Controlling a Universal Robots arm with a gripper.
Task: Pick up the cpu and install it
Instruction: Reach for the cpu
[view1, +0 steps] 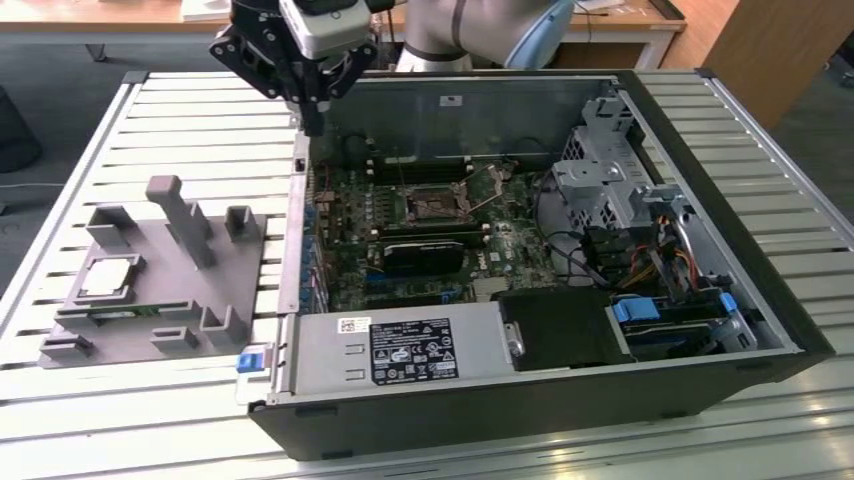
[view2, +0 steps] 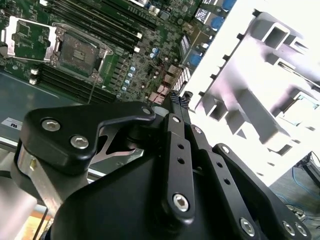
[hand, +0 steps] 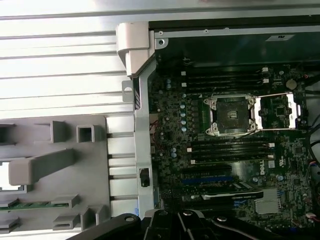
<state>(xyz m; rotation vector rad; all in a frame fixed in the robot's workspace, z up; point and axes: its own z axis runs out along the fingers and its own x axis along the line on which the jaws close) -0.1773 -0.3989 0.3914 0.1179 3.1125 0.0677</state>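
The cpu (view1: 107, 277), a small silvery square chip, lies in a recess of the grey holder (view1: 160, 290) on the exterior view's left. My gripper (view1: 314, 118) hangs above the case's rear left wall, well away from the chip, with its fingers pressed together and nothing between them. In the second wrist view the gripper (view2: 180, 98) tapers to one closed tip. The open cpu socket (view1: 430, 208) sits in the middle of the motherboard. It also appears as the socket (hand: 231, 115) in the first wrist view and the socket (view2: 77, 52) in the second, with its metal frame swung open.
The open black computer case (view1: 534, 400) lies on a slatted metal table (view1: 187, 110). A grey power supply (view1: 400, 350) and drive cage (view1: 601, 170) fill the case's sides. A green memory stick (hand: 30, 205) rests in the holder, whose tall post (view1: 180, 215) stands near the chip.
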